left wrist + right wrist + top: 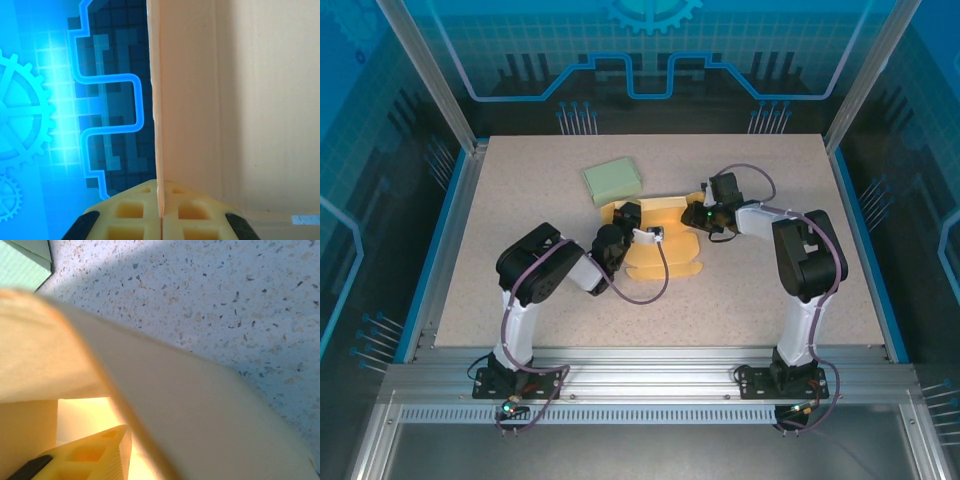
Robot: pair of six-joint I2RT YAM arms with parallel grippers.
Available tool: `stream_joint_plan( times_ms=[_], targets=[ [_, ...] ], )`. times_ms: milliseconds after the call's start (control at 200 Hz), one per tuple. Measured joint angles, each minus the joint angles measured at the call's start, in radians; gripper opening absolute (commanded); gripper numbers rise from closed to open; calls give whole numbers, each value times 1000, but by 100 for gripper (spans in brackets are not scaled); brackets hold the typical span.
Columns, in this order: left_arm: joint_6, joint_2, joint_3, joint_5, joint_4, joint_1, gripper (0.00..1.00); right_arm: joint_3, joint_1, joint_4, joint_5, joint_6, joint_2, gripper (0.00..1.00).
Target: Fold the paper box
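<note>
The paper box (670,258) is a yellow cardboard blank lying partly unfolded in the middle of the table. My left gripper (628,213) is at its far left corner. In the left wrist view that gripper (161,210) is shut on the thin edge of an upright panel (250,100). My right gripper (703,213) is at the box's far right corner. In the right wrist view a raised flap (200,410) runs across the right gripper (150,445). One yellow finger (90,455) shows just left of the flap with a small gap; the other finger is hidden behind it.
A closed pale green box (612,181) lies on the table just behind the yellow blank, and its corner (22,265) shows in the right wrist view. Speckled tabletop (760,290) surrounds the work. Blue enclosure walls stand along the table's sides and back.
</note>
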Motion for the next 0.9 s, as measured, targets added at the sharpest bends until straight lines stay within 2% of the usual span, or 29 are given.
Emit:
stream_joint_plan(
  times_ms=[305, 900],
  targets=[
    [-2, 13, 4, -1, 3, -7, 0, -74, 2, 105, -68, 47, -33, 29],
    [-1, 35, 32, -27, 4, -9, 0, -108, 76, 145, -5, 95, -53, 31]
  ],
)
